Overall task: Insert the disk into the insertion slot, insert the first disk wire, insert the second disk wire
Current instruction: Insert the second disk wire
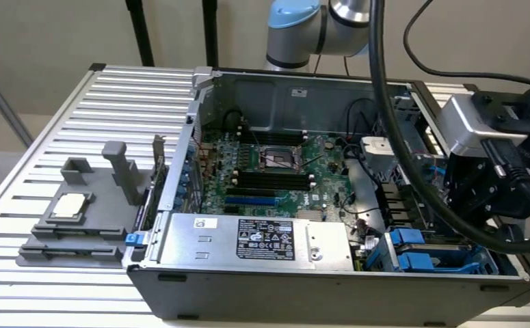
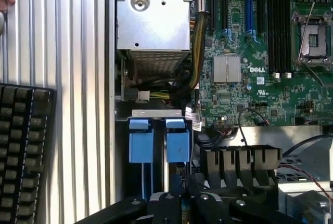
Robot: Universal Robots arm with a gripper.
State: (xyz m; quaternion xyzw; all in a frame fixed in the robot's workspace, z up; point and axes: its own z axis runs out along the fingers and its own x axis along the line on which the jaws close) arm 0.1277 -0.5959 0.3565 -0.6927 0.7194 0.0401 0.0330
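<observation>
Two blue plastic tabs [image 2: 158, 141] stand side by side in the insertion slot [image 1: 429, 254], the grey sheet-metal drive cage that sits just beside the short end of the silver power-supply box [image 1: 256, 239] inside the open computer case [image 1: 338, 294]. In the wrist view the cage's grey front lip [image 2: 156, 114] lies directly past the power-supply box, with a bundle of yellow and black cables [image 2: 166, 86] running between the two. I cannot make out the disk itself as a separate thing, nor whether it lies under those tabs. The gripper [image 1: 470, 198] hangs above the cage, on the far side of it from the power-supply box, and its black body [image 2: 192, 203] shows close over the blue tabs. It is nearly closed; whether it is clamped on anything cannot be told. Along the power-supply box's long side lies the green motherboard [image 1: 274, 171], with its CPU socket [image 1: 278, 157] further from the box than the black slots. Away from the box, outside the case, a grey plastic fixture [image 1: 82, 219] rests on the slatted metal table [image 1: 64, 123]. A black keyboard [image 2: 23, 151] also lies on the slats outside the case wall.
</observation>
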